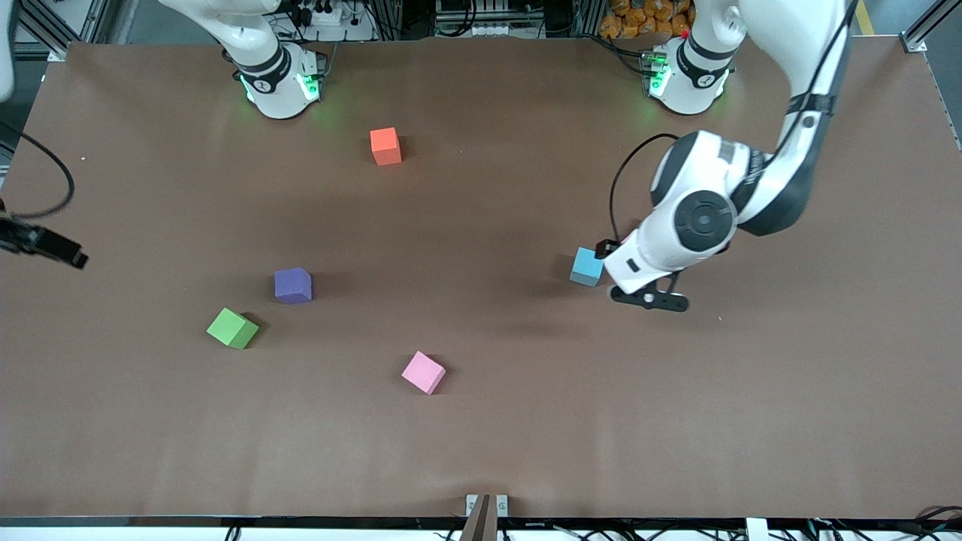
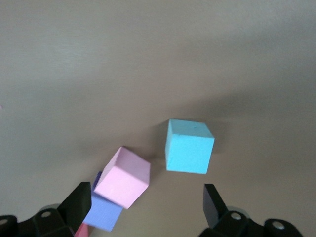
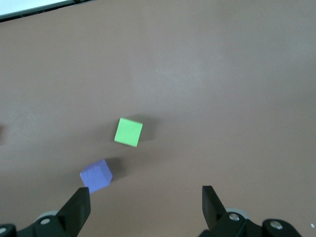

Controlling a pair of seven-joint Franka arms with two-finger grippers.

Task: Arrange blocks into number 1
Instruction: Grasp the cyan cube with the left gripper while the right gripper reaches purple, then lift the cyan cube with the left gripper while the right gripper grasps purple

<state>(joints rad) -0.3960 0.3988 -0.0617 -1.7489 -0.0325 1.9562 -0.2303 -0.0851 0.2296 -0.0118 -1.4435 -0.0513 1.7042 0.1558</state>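
Observation:
My left gripper (image 2: 145, 207) hangs open, well above the table beside the light blue cube (image 1: 587, 267) (image 2: 190, 146), holding nothing. Its wrist view also shows a pale pink cube (image 2: 122, 177) lying tilted on a purple cube (image 2: 103, 212) close to one finger (image 2: 79, 202). The arm's hand (image 1: 646, 255) hides those two in the front view. An orange cube (image 1: 385, 146) sits near the bases. Toward the right arm's end lies a purple cube (image 1: 293, 285) (image 3: 96, 175). A pink cube (image 1: 423, 372) lies nearest the front camera. My right gripper (image 3: 145, 207) is open, high over the table.
A green cube (image 1: 232, 328) (image 3: 128, 132) lies beside the purple one, slightly nearer the front camera. A crimson cube's corner (image 2: 81, 230) peeks from under the stacked pair. A black part with a cable (image 1: 45, 244) juts in at the right arm's end.

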